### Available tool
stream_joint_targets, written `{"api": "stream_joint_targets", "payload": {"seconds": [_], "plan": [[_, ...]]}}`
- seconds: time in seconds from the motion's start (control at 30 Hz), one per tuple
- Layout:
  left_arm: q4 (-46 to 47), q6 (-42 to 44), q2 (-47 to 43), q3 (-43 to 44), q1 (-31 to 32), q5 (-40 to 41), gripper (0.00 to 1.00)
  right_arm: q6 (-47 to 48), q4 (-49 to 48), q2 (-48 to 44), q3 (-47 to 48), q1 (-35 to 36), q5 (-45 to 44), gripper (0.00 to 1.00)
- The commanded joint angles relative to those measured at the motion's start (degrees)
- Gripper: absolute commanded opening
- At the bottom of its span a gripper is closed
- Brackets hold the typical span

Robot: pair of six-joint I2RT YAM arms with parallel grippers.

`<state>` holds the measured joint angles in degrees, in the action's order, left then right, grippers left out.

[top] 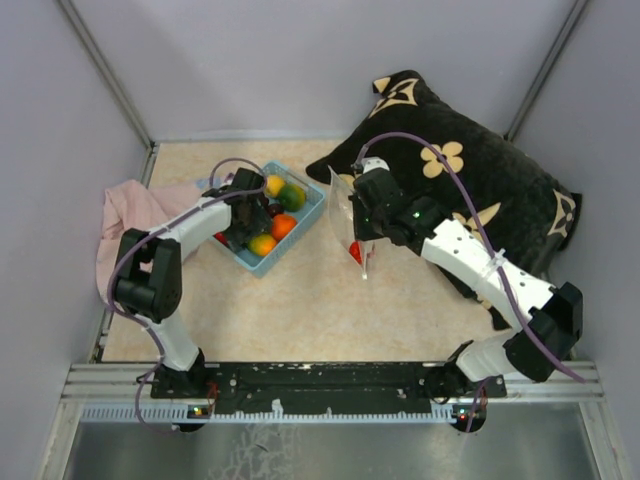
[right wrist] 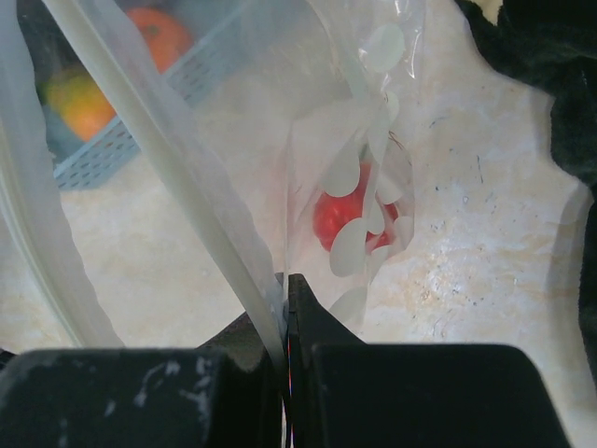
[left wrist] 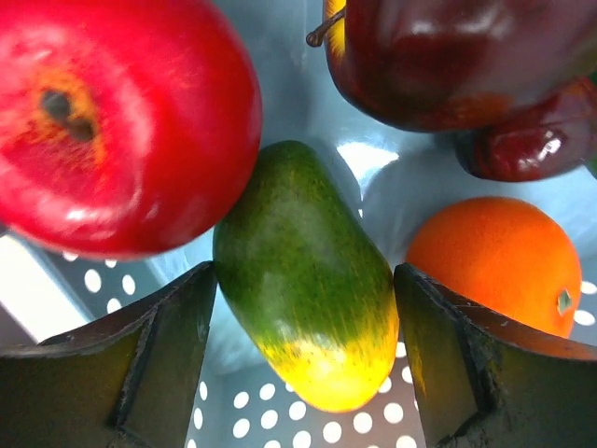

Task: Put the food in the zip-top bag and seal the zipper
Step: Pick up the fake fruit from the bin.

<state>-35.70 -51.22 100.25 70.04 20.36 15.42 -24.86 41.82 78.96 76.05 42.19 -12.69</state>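
Note:
The food lies in a light-blue basket (top: pixel 312 205). In the left wrist view I see a green-and-yellow mango (left wrist: pixel 303 271), a red apple (left wrist: pixel 112 121), a dark purple fruit (left wrist: pixel 448 56) and an orange (left wrist: pixel 494 257). My left gripper (left wrist: pixel 303 364) is down in the basket (left wrist: pixel 392 177), open, one finger on each side of the mango. My right gripper (right wrist: pixel 287 289) is shut on the edge of the zip-top bag (right wrist: pixel 373 140), right beside its zipper (right wrist: pixel 159 149), and holds the bag (top: pixel 348 215) upright. One red piece of food (right wrist: pixel 340 215) rests inside the bag.
A black pillow (top: pixel 470 170) with cream flowers lies behind and to the right of my right arm. A pink cloth (top: pixel 130 215) is bunched at the left edge, beside the basket. Grey walls close in the table on three sides.

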Motion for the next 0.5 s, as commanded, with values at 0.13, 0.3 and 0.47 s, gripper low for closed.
{"api": "stream_joint_targets", "payload": {"seconds": [0.13, 0.3, 0.47], "plan": [[-0.6, -2.2, 4.8, 2.0, -0.3, 0.1, 0.81, 2.2, -2.5, 0.2, 0.0, 0.1, 1.6, 0.00], [-0.2, -1.5, 5.6, 1.8, -0.3, 0.0, 0.78, 2.7, -2.7, 0.6, 0.1, 0.1, 1.9, 0.00], [0.3, -1.3, 3.7, 0.3, -0.3, -1.4, 0.67, 2.7, -2.6, 0.3, 0.2, 0.1, 1.7, 0.00]]}}
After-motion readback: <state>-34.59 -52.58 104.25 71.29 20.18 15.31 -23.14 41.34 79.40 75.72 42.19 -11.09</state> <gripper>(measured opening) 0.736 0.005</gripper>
